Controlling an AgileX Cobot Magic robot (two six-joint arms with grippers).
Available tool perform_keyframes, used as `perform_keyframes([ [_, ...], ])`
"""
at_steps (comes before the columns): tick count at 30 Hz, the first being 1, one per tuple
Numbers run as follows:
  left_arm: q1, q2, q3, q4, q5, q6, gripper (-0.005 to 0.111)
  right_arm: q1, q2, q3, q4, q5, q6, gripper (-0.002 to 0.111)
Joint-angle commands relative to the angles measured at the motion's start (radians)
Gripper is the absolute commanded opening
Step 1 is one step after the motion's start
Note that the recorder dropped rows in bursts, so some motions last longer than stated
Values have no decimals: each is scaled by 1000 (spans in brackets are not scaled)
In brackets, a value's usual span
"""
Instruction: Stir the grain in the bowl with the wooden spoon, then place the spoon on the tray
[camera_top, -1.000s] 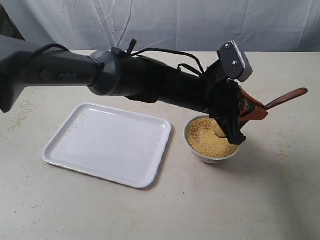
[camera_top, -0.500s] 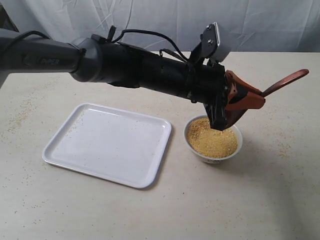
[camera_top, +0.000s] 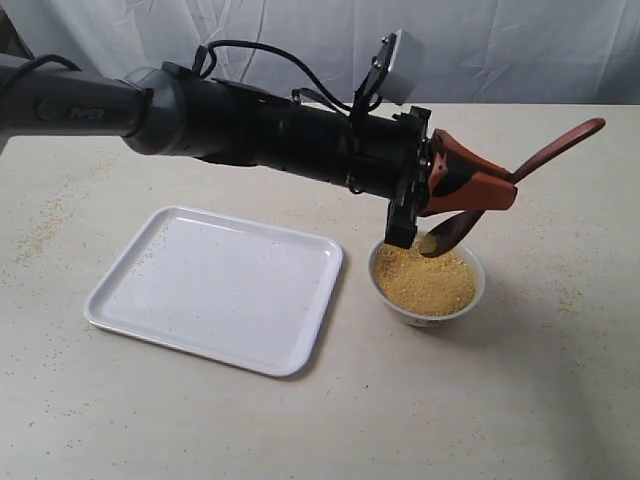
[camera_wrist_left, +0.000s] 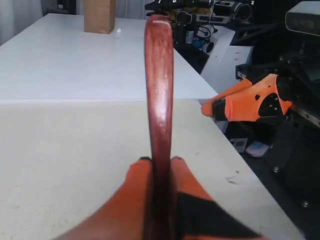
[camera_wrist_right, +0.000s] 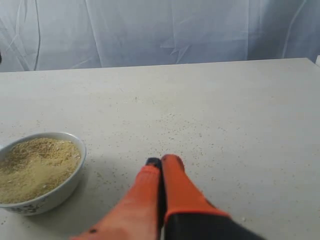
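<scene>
My left gripper (camera_top: 508, 186) reaches across above the white bowl (camera_top: 404, 306) and is shut on the handle of the wooden spoon (camera_top: 548, 152). The spoon is tilted: its oval end hangs just over the golden grain (camera_top: 422, 284), and its handle tip points up to the right. In the left wrist view the handle (camera_wrist_left: 159, 85) stands straight up out of the shut left gripper (camera_wrist_left: 160, 161). The white tray (camera_top: 215, 290) lies left of the bowl with nothing on it. My right gripper (camera_wrist_right: 162, 161) is shut with nothing in it, held well above the table beside the bowl (camera_wrist_right: 60, 191) of grain (camera_wrist_right: 35, 166).
Loose grains speckle the beige table (camera_top: 520, 400) around the bowl and at the far left. A white cloth hangs behind. The left wrist view shows a cardboard box (camera_wrist_left: 99, 16) far off, and the table's edge with equipment beyond it.
The left arm has risen and its wrist has rolled. The spoon's oval end came up out of the grain and now hangs just above it, the handle tilting more steeply.
</scene>
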Motion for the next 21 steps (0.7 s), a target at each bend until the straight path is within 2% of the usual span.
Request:
perform_keyframes([
  [1, 15, 42, -3, -17, 23, 24, 0, 4, -4, 1, -1, -8, 0, -1],
  [15, 15, 54, -5, -17, 23, 24, 0, 4, -4, 1, -1, -6, 0, -1],
  [16, 11, 54, -5, -17, -59, 24, 0, 4, -4, 1, -1, -6, 0, -1],
  [17, 8, 56, -5, -17, -84, 24, 0, 4, -4, 1, -1, -6, 0, -1],
  [21, -2, 83, -44, -17, -54, 24, 0, 4, -4, 1, -1, -8, 0, -1],
])
